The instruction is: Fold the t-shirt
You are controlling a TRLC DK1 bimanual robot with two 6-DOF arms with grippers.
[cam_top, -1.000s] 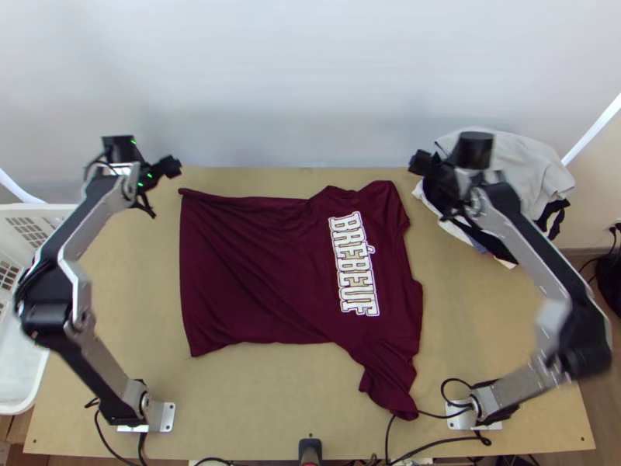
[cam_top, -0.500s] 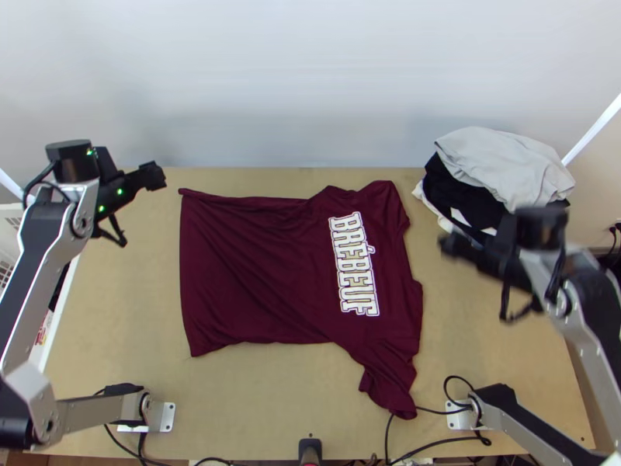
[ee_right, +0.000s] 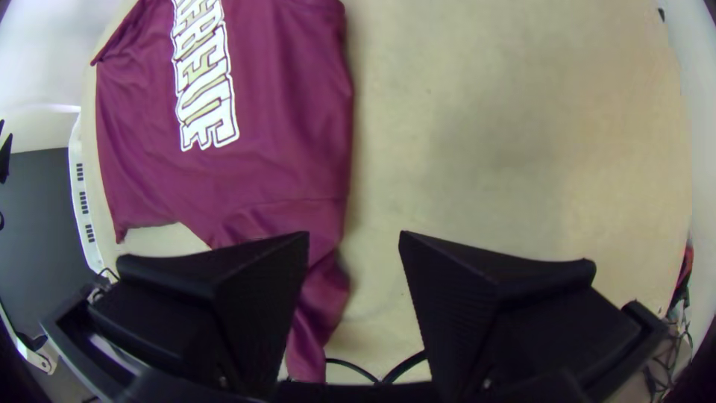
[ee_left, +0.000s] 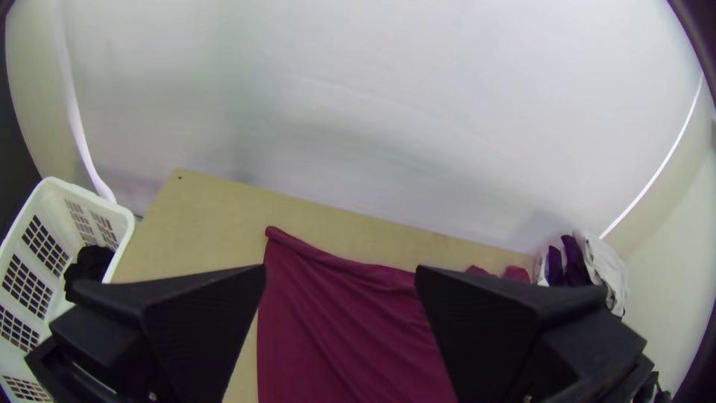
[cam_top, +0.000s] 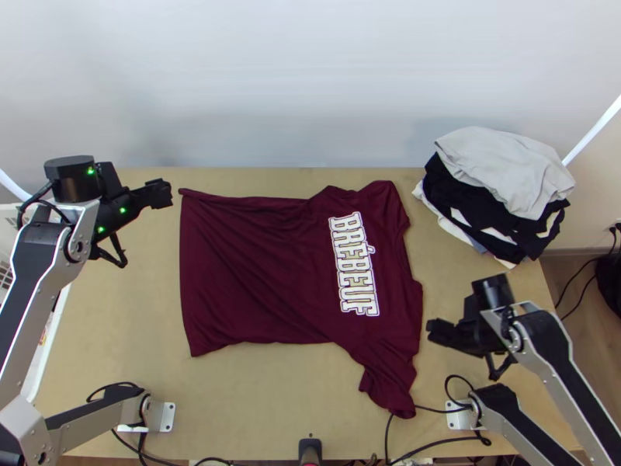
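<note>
The maroon t-shirt (cam_top: 264,272) lies spread on its side across the table, its white lettering up and its collar end toward the right. One sleeve sticks out toward the near edge, rumpled; the hem is at the left. My left gripper (cam_top: 161,194) is just left of the shirt's far hem corner; in the left wrist view the gripper (ee_left: 341,276) stands open with the shirt (ee_left: 335,328) beyond it. Right of the near sleeve is my right gripper (cam_top: 441,332); in the right wrist view the gripper (ee_right: 354,242) is open, nothing between its fingers, near the shirt (ee_right: 276,164).
A pile of grey, black and white clothes (cam_top: 504,175) lies at the table's far right corner. A white basket (ee_left: 123,216) with dark cloth inside stands off the left side. Black cables (cam_top: 435,443) run along the near edge of the table (cam_top: 256,404).
My right gripper has come from beside the clothes pile toward the near side, by the shirt's sleeve. The left arm has swung outward and its gripper sits slightly lower in the picture. The shirt is unchanged.
</note>
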